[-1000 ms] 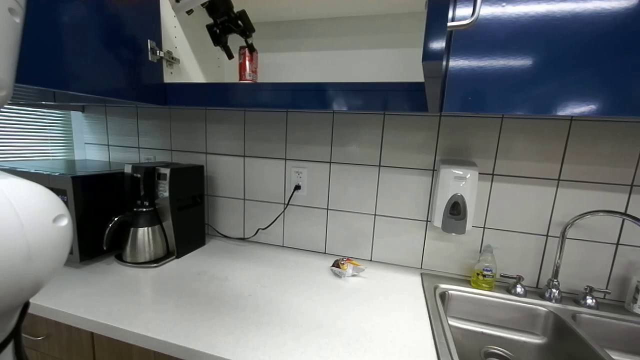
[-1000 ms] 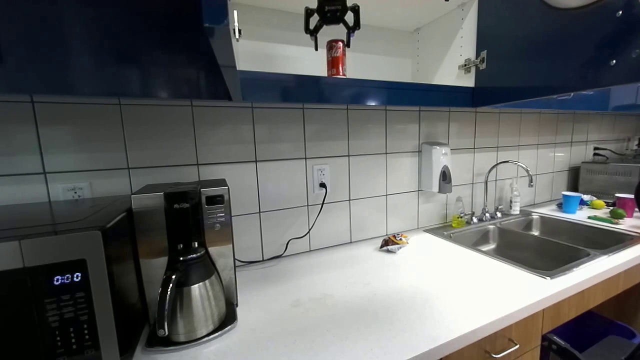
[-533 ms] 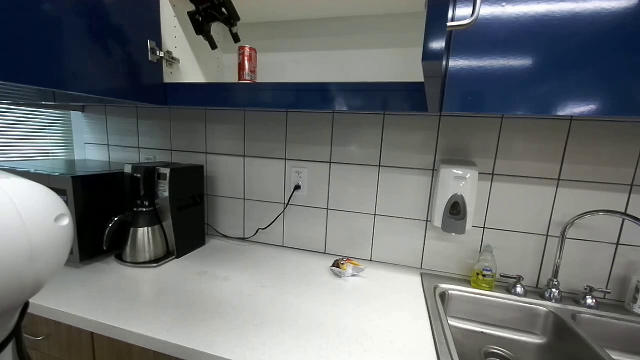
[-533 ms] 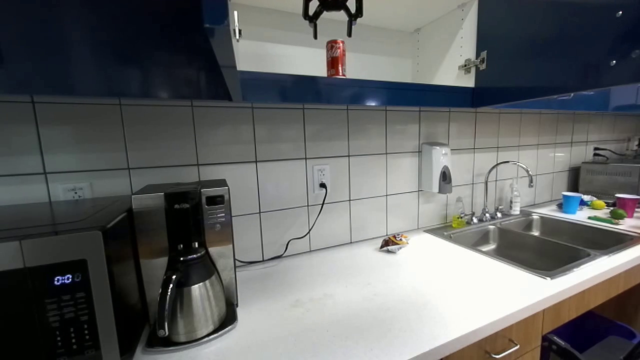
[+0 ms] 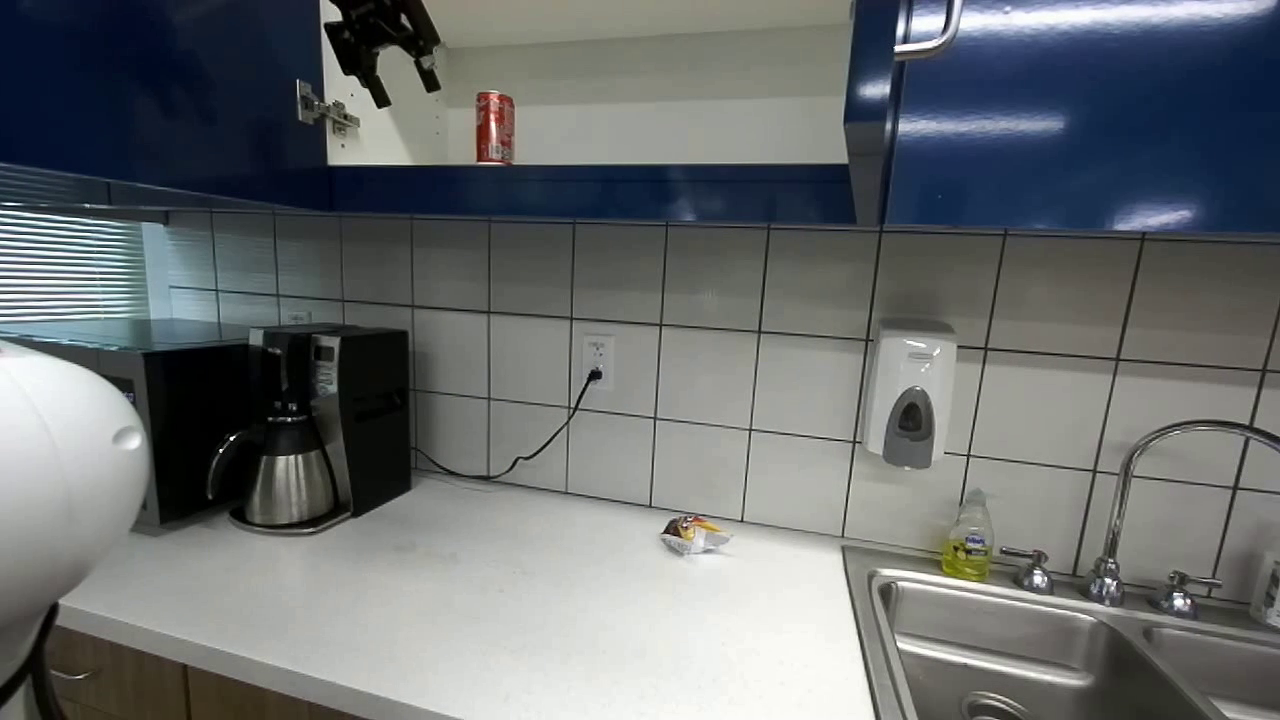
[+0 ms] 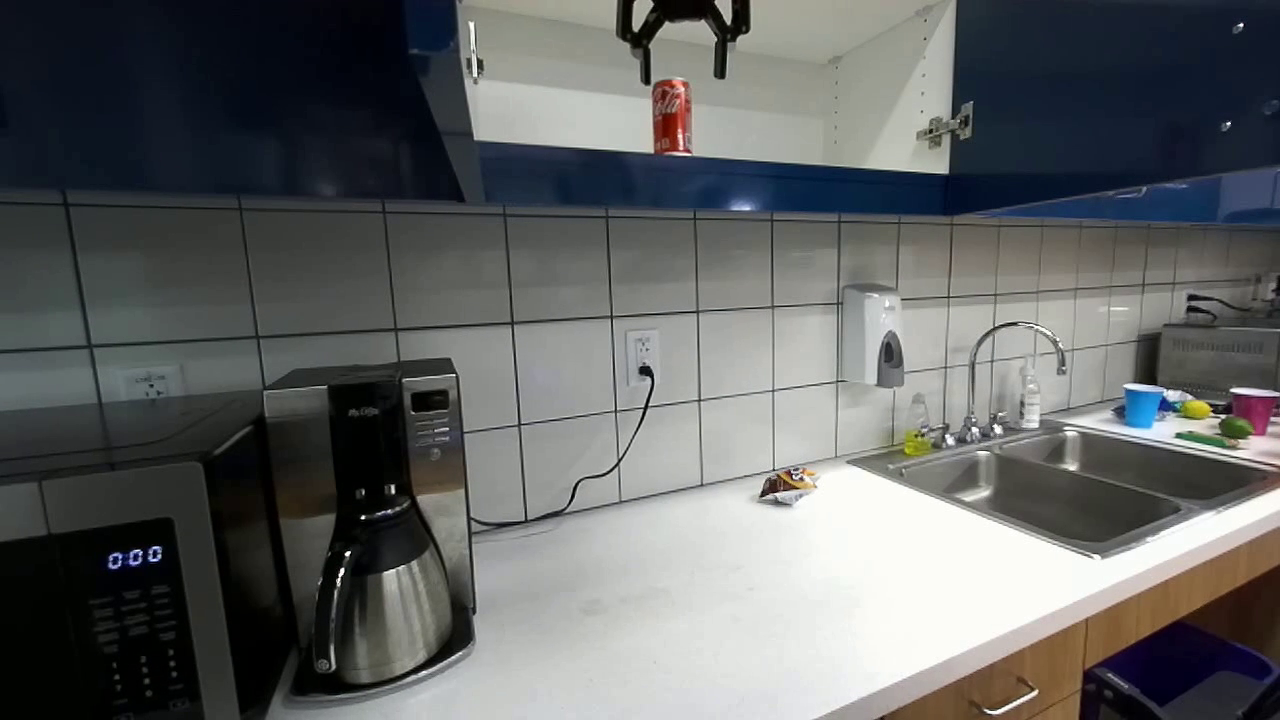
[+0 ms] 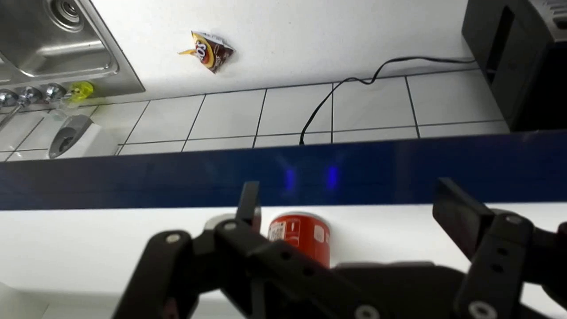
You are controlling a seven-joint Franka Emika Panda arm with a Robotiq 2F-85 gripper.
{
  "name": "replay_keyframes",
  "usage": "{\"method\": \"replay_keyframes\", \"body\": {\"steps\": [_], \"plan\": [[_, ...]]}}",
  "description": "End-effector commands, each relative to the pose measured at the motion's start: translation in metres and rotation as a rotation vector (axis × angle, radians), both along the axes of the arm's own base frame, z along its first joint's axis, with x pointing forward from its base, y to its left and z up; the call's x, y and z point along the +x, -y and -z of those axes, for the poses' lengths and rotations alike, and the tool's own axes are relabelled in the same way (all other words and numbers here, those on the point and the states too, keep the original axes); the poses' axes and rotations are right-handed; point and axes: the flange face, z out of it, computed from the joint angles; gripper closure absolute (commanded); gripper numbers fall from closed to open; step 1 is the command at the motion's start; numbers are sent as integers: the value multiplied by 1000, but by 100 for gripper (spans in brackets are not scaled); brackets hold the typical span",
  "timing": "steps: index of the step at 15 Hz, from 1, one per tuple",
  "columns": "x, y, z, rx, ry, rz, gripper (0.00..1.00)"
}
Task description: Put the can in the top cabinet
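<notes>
The can is red and stands upright on the shelf of the top cabinet, close to its front edge. It also shows in an exterior view and in the wrist view, where a gripper finger hides its lower part. The cabinet has glossy dark blue doors, stands open and is white inside. My gripper is open and empty. It is above the can and to its left there; it also shows in an exterior view. In the wrist view the gripper has its fingers wide apart.
An open blue door hangs left of the cabinet opening. Below are a coffee maker, a microwave, a snack bag, a soap dispenser and a sink. The white arm is at the left.
My gripper has backed away from around the can's top, leftward in one exterior picture and slightly rightward in another. The can stays in place on the shelf.
</notes>
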Motion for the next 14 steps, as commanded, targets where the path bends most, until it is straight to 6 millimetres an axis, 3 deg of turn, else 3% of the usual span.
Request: {"method": "replay_keyframes", "body": {"steps": [1, 5, 14], "plan": [[-8, -3, 7, -5, -19, -6, 0], [-24, -3, 21, -25, -38, -12, 0], [-24, -3, 23, -26, -39, -11, 0]]}}
